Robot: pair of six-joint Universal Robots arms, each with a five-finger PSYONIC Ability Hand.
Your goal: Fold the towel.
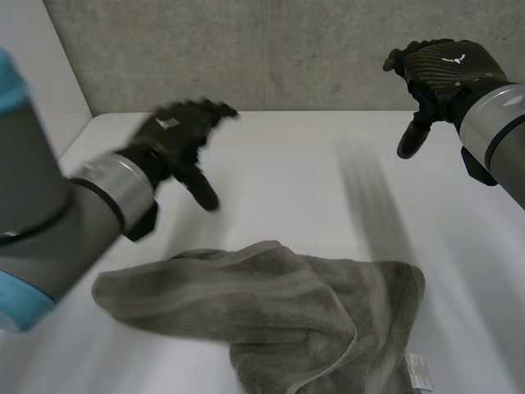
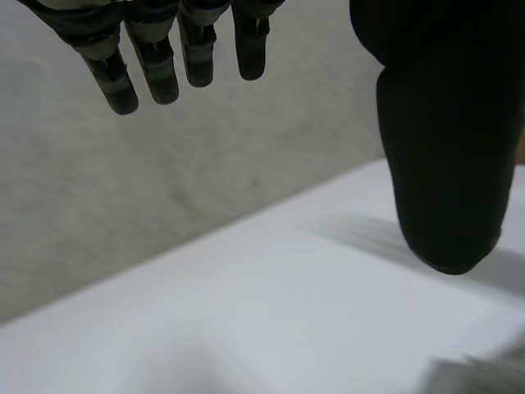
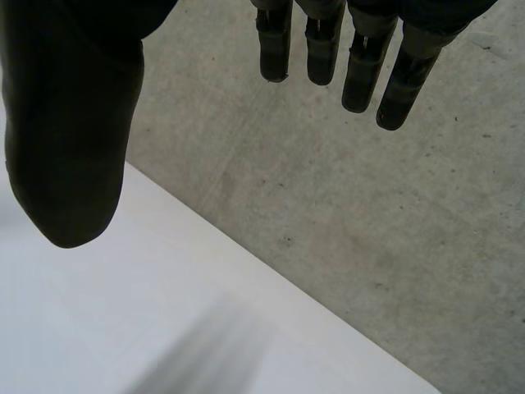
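Observation:
A grey-brown towel (image 1: 271,316) lies crumpled on the white table (image 1: 295,172) near its front edge, a white label (image 1: 419,371) showing at its right end. My left hand (image 1: 176,135) hovers open above the table behind the towel's left part, holding nothing. My right hand (image 1: 443,70) is raised high at the back right, open and empty too. In the left wrist view the fingers (image 2: 156,61) hang straight and the thumb (image 2: 447,156) stands apart over the table. The right wrist view has straight fingers (image 3: 361,57) against the wall and the thumb's tip against the table.
A grey concrete wall (image 1: 287,49) rises behind the table's back edge. A pale side panel (image 1: 45,74) stands at the left. Bare table surface (image 1: 328,189) lies between the hands and behind the towel.

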